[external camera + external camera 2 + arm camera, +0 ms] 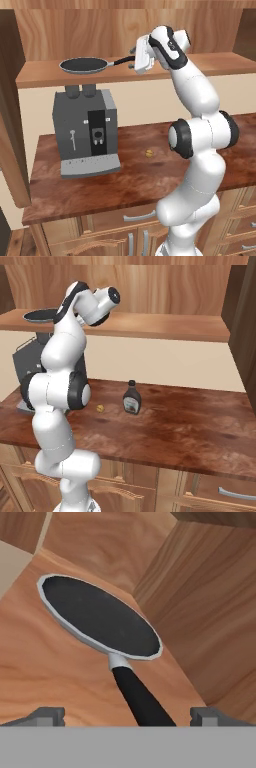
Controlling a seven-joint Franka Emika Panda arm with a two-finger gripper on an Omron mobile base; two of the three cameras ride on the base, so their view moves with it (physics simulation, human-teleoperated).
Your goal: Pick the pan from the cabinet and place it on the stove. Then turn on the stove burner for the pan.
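White Franka arm rises from the lower right in the left base view, its two-finger gripper (133, 58) spread wide at the tip of the thin black handle of a round, shallow, grey-rimmed dark frying pan (83, 65), which rests on the reddish-brown cabinet's plain wooden shelf (45, 75) near its left end. Right base view: the pan (40, 316) peeks out behind the arm. Hand view: the handle runs between the parted fingertips (47, 715), untouched; the pan (97, 616) lies empty.
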